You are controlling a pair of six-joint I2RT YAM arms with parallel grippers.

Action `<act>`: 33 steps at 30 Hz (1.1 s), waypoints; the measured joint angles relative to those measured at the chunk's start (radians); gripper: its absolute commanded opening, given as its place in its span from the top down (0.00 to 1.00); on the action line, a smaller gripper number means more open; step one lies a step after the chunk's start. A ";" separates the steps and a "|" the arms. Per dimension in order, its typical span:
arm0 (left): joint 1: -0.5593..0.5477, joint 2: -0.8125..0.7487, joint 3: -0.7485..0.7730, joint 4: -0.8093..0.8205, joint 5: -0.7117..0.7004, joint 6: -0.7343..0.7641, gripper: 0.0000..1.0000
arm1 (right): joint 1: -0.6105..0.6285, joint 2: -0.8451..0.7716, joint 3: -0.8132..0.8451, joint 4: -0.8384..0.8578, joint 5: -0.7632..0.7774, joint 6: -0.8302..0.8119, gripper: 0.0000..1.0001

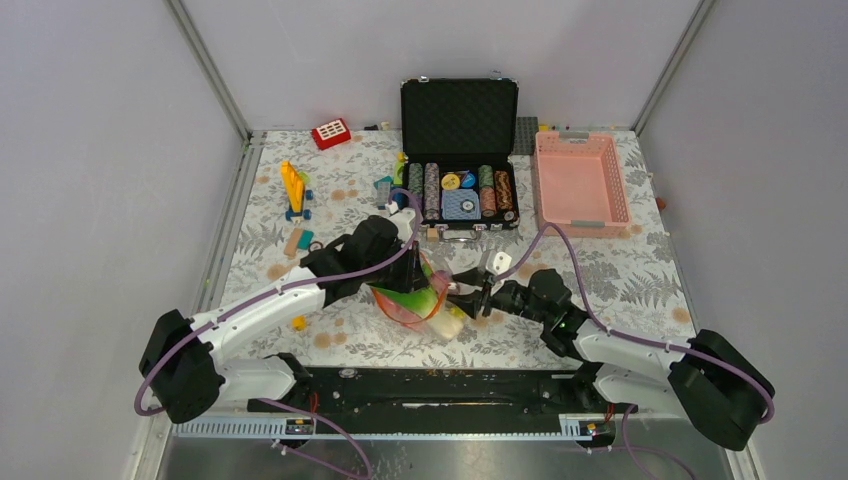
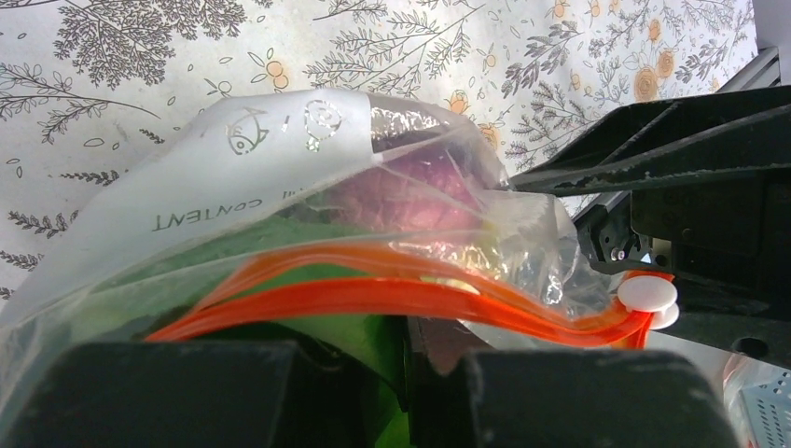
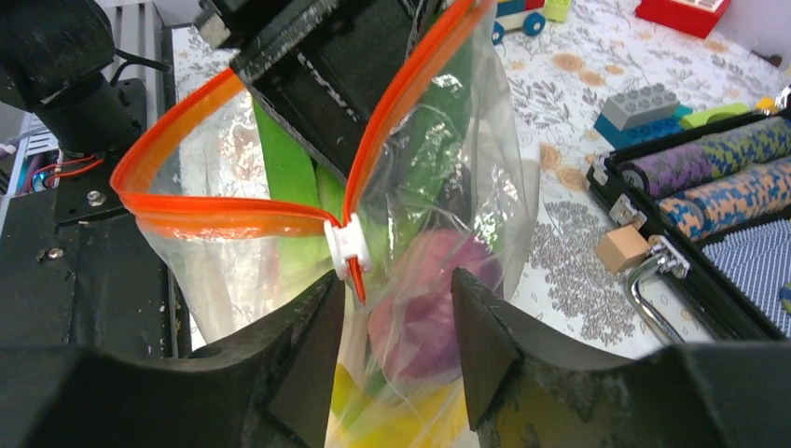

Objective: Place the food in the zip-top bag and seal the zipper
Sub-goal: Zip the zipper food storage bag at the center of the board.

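The clear zip-top bag [image 1: 412,296] hangs between my two grippers at the table's middle front. Its orange-red zipper [image 2: 392,297] gapes open in a loop [image 3: 224,217], with a white slider [image 3: 347,245] at the end nearest my right gripper. Inside show a purple ball [image 3: 429,299], the yellow banana [image 3: 401,420] and green pieces [image 3: 289,168]. My left gripper [image 2: 410,347] is reaching into the bag's open mouth. My right gripper [image 3: 396,308] is open, one finger on each side of the bag just below the slider [image 1: 468,296].
An open black case of poker chips [image 1: 460,190] stands behind the bag, a pink mesh basket [image 1: 580,180] at the back right. Building blocks [image 1: 294,190] and a red block [image 1: 331,133] lie at the back left. A small wooden cube [image 3: 623,247] lies by the case.
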 measured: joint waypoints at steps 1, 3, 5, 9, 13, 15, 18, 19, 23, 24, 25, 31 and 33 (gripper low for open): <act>0.000 0.000 0.000 0.000 0.002 0.001 0.88 | -0.001 0.003 0.004 0.002 -0.005 0.001 0.56; 0.000 0.000 0.000 0.000 0.002 0.002 0.88 | -0.002 0.006 0.012 0.013 -0.014 0.002 0.71; 0.000 0.000 0.000 0.000 0.002 0.002 0.88 | -0.002 0.010 0.013 0.024 -0.017 0.005 0.85; 0.003 0.000 0.000 0.000 0.003 0.002 0.88 | -0.004 0.015 0.013 0.029 -0.018 0.011 1.00; 0.004 -0.008 -0.001 -0.002 0.007 0.006 0.87 | -0.005 0.005 0.033 -0.019 -0.018 0.014 1.00; 0.005 -0.023 0.000 -0.010 0.006 0.011 0.81 | -0.005 -0.021 0.058 -0.080 -0.019 0.013 1.00; 0.006 -0.063 0.005 -0.042 0.010 0.031 0.55 | -0.006 -0.082 0.098 -0.190 -0.018 0.013 1.00; 0.006 -0.084 0.010 -0.058 0.016 0.040 0.47 | -0.006 -0.104 0.116 -0.230 -0.018 0.011 1.00; 0.006 -0.182 0.037 -0.097 0.060 0.076 0.26 | -0.006 -0.169 0.224 -0.444 -0.018 -0.013 1.00; 0.006 -0.206 0.045 -0.101 0.069 0.084 0.23 | -0.006 -0.174 0.251 -0.487 -0.017 -0.020 1.00; 0.006 -0.234 0.055 -0.101 0.079 0.090 0.20 | -0.006 -0.175 0.278 -0.535 -0.015 -0.028 1.00; 0.006 -0.374 0.103 -0.102 0.103 0.139 0.11 | -0.006 -0.175 0.352 -0.715 -0.007 -0.063 1.00; 0.006 -0.388 0.113 -0.097 0.104 0.159 0.06 | -0.006 -0.175 0.356 -0.752 -0.010 -0.072 1.00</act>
